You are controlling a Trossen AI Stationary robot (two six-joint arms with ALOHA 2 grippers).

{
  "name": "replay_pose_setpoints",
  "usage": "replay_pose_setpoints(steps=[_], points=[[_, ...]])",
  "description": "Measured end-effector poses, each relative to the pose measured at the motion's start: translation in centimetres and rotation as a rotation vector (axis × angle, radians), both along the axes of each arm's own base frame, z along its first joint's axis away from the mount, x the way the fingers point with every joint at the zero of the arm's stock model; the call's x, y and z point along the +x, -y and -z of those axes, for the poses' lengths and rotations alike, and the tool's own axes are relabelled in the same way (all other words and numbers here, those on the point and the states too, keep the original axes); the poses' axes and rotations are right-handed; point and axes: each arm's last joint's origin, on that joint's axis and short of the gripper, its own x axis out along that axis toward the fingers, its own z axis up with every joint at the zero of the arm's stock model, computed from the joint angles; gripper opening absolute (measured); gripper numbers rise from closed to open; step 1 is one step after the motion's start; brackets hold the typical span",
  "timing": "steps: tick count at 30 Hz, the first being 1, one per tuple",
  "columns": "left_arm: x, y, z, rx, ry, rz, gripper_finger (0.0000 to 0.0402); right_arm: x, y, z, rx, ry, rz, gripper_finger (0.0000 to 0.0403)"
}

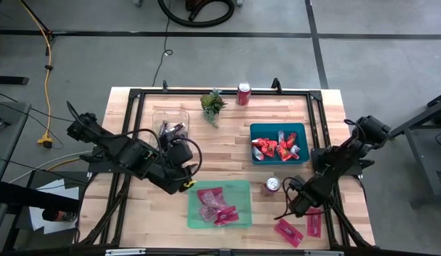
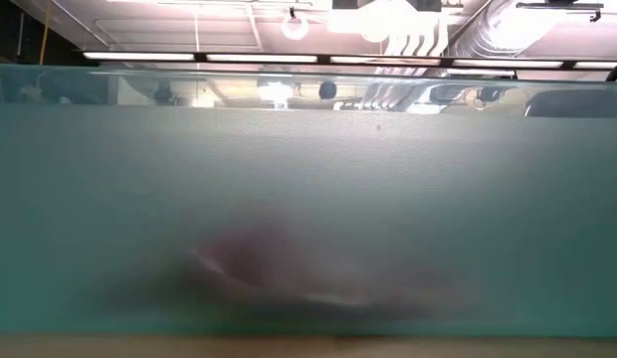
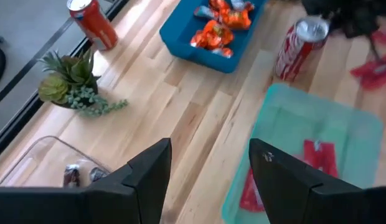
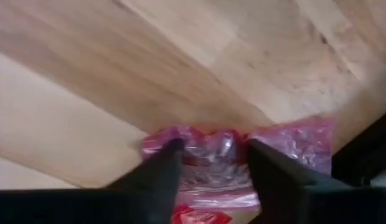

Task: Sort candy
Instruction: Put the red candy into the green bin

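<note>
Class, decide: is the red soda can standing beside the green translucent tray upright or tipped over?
Upright. The red soda can shows its round silver top from above, and the left wrist view shows it standing on its base beside the green translucent tray.

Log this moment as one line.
right gripper: jaws astride pink packet on table | left gripper: open, between clear bin and green tray

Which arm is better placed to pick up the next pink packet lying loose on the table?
The right. Its gripper is down over a pink packet on the table, jaws straddling it. The left gripper hangs open between the clear tray and the green tray, away from the loose packets.
</note>
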Motion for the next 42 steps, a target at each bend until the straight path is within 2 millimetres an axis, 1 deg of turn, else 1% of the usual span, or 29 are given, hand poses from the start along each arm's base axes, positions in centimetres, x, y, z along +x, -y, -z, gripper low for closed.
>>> replay_pose_setpoints(steps=[4,5,8,10,12,16,18,20,23,26,30,32,34,37,38,40,42], points=[[-0.8,-0.4,0.0,0.011,-0.074,0.028,0.0203,0.1,-0.1,-0.9,-0.014,0.008,-0.050,0.0037],[-1.2,-0.5,-0.1,0.013,-0.087,0.024,0.0203,0.1,-0.1,-1.2,-0.027,0.008,-0.070,0.0020],[-2.1,-0.8,-0.5,0.012,-0.083,-0.001,0.0203,0.6,-0.6,-2.8,-0.017,0.036,-0.098,0.0019],[-2.4,-1.1,-0.8,0.026,-0.066,-0.014,0.0203,0.9,-0.7,-4.4,-0.043,0.063,-0.119,0.0007],[-2.8,-1.2,-1.2,0.037,-0.041,-0.017,0.0203,1.3,-1.0,-6.7,-0.055,0.135,-0.133,0.0004],[-3.4,-1.5,-1.8,0.074,0.004,-0.036,0.0203,2.1,-1.0,-12.2,-0.102,0.313,-0.131,0.0001],[-3.6,-1.7,-2.0,0.089,0.020,-0.046,0.0203,2.4,-0.9,-15.0,-0.127,0.436,-0.124,0.0001],[-3.9,-1.9,-2.3,0.108,0.038,-0.058,0.0203,2.6,-0.6,-17.5,-0.174,0.550,-0.110,0.0000],[-3.9,-2.0,-2.4,0.137,0.057,-0.074,0.0203,3.3,-0.1,-20.2,-0.256,0.693,-0.115,0.0000],[-3.9,-2.0,-2.3,0.148,0.059,-0.077,0.0203,4.6,0.3,-21.9,-0.295,0.827,-0.127,0.0000],[-4.0,-2.1,-2.3,0.177,0.049,-0.065,0.0203,7.7,0.4,-23.1,-0.260,1.017,-0.211,0.0000],[-4.0,-2.1,-2.4,0.187,0.052,-0.070,0.0203,9.7,0.3,-23.1,-0.223,1.095,-0.294,0.0000],[-4.0,-2.1,-2.4,0.187,0.053,-0.070,0.0203,11.9,-0.3,-22.7,-0.182,1.163,-0.410,0.0000],[-4.0,-2.1,-2.4,0.188,0.058,-0.072,0.0203,15.1,-1.3,-21.5,-0.119,1.235,-0.590,0.0000],[-4.0,-2.1,-2.5,0.187,0.062,-0.075,0.0203,16.2,-1.6,-20.8,-0.087,1.244,-0.647,0.0000],[-4.0,-2.2,-2.5,0.185,0.075,-0.089,0.0203,18.0,-2.3,-18.9,-0.036,1.236,-0.734,0.0000],[-4.0,-2.2,-2.5,0.181,0.083,-0.098,0.0203,19.5,-2.8,-16.8,-0.005,1.194,-0.795,0.0000]])
